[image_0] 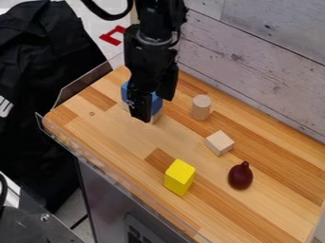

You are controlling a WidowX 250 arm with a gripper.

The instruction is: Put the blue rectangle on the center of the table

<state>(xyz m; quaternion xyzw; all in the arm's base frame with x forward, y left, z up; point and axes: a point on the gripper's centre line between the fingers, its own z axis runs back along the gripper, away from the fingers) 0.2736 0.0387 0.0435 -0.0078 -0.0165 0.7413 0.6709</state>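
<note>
Pale print (141, 235) marks the black fabric (107, 192), and the tool (154, 108) stands spread at the blue block (157, 102), hold unclear.

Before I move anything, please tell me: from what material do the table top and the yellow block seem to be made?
The table top looks like smooth wood: joined strips of lighter and darker brown show grain. The yellow block may be painted wood or plastic; its smooth, even colour shows no grain, so I cannot say which.
</note>
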